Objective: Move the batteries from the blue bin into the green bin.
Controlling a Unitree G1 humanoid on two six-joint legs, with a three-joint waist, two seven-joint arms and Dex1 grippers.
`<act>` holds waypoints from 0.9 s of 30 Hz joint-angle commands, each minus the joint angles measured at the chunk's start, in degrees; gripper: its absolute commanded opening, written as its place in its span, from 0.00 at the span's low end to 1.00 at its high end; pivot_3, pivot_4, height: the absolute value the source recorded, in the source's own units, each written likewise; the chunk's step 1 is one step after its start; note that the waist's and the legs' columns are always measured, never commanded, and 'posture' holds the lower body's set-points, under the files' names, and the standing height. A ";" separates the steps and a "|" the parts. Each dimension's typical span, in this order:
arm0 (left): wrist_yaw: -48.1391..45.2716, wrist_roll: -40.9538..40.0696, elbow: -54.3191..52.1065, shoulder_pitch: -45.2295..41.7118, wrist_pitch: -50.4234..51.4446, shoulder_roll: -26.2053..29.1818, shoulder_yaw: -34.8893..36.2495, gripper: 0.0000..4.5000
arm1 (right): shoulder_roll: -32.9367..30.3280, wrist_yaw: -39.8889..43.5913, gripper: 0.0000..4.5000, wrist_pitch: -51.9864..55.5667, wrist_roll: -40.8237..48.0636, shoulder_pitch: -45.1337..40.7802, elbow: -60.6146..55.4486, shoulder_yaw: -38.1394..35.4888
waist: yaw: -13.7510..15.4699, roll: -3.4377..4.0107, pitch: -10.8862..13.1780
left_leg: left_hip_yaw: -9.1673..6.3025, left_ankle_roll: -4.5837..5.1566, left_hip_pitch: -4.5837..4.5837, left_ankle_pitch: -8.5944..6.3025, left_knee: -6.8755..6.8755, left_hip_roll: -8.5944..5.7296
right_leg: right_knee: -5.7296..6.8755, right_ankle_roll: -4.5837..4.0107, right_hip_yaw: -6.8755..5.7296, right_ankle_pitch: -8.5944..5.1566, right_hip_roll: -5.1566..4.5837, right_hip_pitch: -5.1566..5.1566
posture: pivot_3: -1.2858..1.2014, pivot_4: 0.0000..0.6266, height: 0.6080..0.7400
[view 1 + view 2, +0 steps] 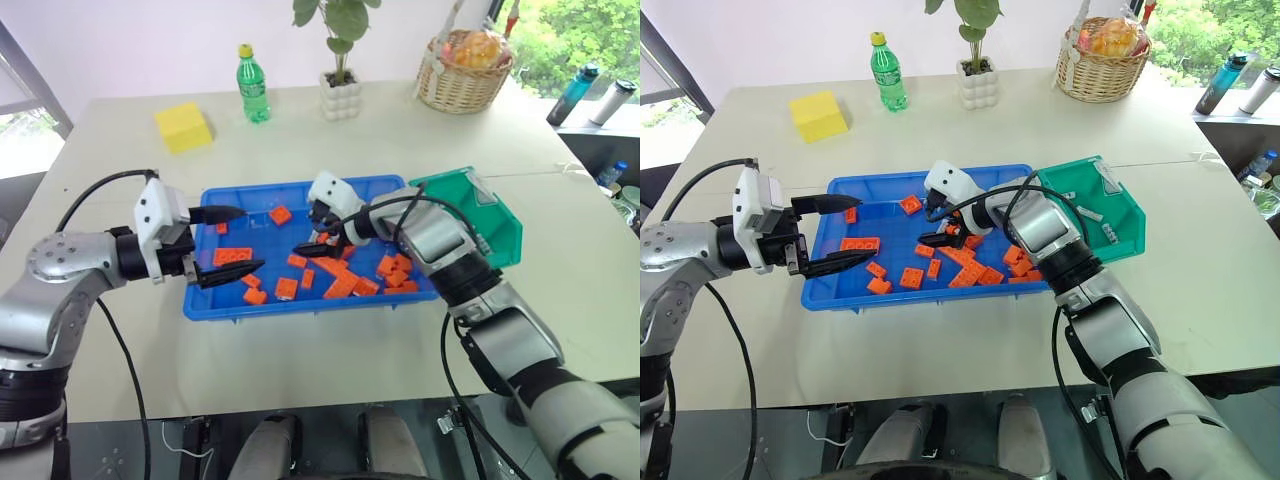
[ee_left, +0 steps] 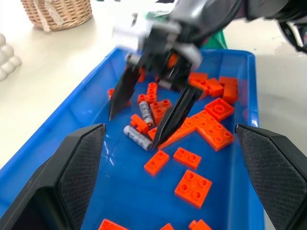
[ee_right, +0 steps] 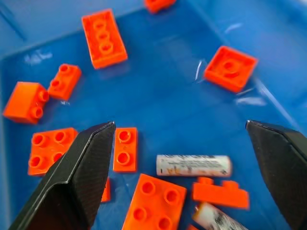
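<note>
Now, my right end effector (image 2: 154, 122) spread wide, I should straddle the small silver-grey cylindrical battery (image 3: 193, 165) squarely, avoiding orange plastic bricks (image 3: 124, 148).

Beige table (image 1: 300, 380), pale wall (image 1: 150, 40) (window (image 1: 575, 40) right)

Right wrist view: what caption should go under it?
Open right gripper over a battery among orange bricks in the blue bin.

Two silver batteries (image 2: 138, 137) lying flat, blue bin (image 1: 238, 305), green bin (image 1: 505, 228) beside
</note>
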 commanded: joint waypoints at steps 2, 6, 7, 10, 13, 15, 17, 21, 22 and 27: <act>0.50 -0.66 -2.06 0.31 0.11 0.94 1.57 1.00 | 1.94 1.05 0.99 -5.00 -2.74 -2.63 5.58 0.39 | -0.11 0.00 0.00 | 0.00 0.00 0.00 0.00 0.00 0.00 | -0.03 0.00 0.00 0.00 0.01 0.00 | 0.52 0.24 0.98; 0.56 -0.76 -2.41 0.68 0.22 1.07 2.03 1.00 | 3.07 1.24 0.99 -8.58 -4.83 -3.49 11.29 -0.04 | -0.19 0.00 0.00 | 0.01 0.00 0.00 0.00 0.00 0.01 | 0.00 0.00 0.00 0.00 0.01 -0.03 | 0.52 0.24 0.98; 0.57 -0.77 -2.46 0.79 0.21 1.10 2.12 1.00 | 3.09 1.49 0.99 -9.12 -5.15 -3.55 12.12 -0.20 | -0.18 0.00 0.00 | 0.01 0.00 0.00 0.00 0.00 0.01 | 0.00 0.00 0.00 0.00 0.01 -0.03 | 0.52 0.24 0.98; 0.59 -0.73 -2.46 0.92 0.12 1.17 2.20 1.00 | 3.02 2.29 0.99 -10.15 -5.97 -3.47 13.45 -0.57 | -0.17 0.00 0.00 | 0.00 0.00 0.00 0.00 0.01 0.01 | -0.01 0.00 0.00 0.00 0.01 -0.04 | 0.52 0.24 0.98; 0.42 -0.58 -2.12 0.71 -0.06 1.20 2.06 1.00 | 2.86 3.05 0.94 -10.62 -6.61 -2.97 13.75 -0.61 | -0.19 0.00 0.00 | 0.01 0.00 0.00 0.00 0.01 0.01 | -0.01 0.00 0.00 0.00 0.01 -0.04 | 0.52 0.24 0.98; 0.28 -0.47 -1.72 0.27 -0.22 1.20 1.81 1.00 | 2.88 3.28 0.83 -10.90 -7.12 -2.79 13.60 -0.66 | -0.18 0.00 0.00 | 0.01 0.00 0.01 0.00 0.01 0.01 | -0.01 0.00 0.00 0.00 0.01 -0.04 | 0.52 0.24 0.98; 0.23 -0.33 -1.37 -0.19 -0.36 1.13 1.49 1.00 | 2.99 3.36 0.59 -10.67 -7.13 -2.85 13.02 -1.13 | -0.16 0.00 0.00 | 0.01 -0.01 0.00 0.00 0.01 0.01 | -0.01 0.00 0.00 0.00 0.01 -0.04 | 0.52 0.24 0.98; -0.07 -0.01 -0.60 -0.98 -0.72 0.93 0.87 1.00 | 2.81 2.90 0.50 -7.20 -5.04 -3.35 8.92 -4.54 | -0.12 0.00 0.00 | 0.01 0.00 0.00 0.00 0.01 0.01 | -0.01 0.00 0.00 0.00 0.01 -0.04 | 0.52 0.24 0.98; -0.18 0.09 -0.37 -1.17 -0.82 0.87 0.73 1.00 | 2.51 2.73 0.50 -5.77 -4.21 -3.41 7.18 -5.91 | -0.13 0.00 0.00 | 0.01 0.00 0.00 0.00 0.01 0.01 | -0.01 0.00 0.00 0.00 0.01 -0.04 | 0.52 0.24 0.98; -0.63 0.39 0.68 -1.91 -1.27 0.62 0.26 1.00 | -1.80 -1.51 0.50 6.01 0.60 -2.79 -5.40 -16.58 | 0.13 0.00 0.00 | 0.01 0.00 -0.01 0.00 0.03 0.02 | 0.03 0.00 0.00 0.00 0.00 -0.05 | 0.52 0.24 0.98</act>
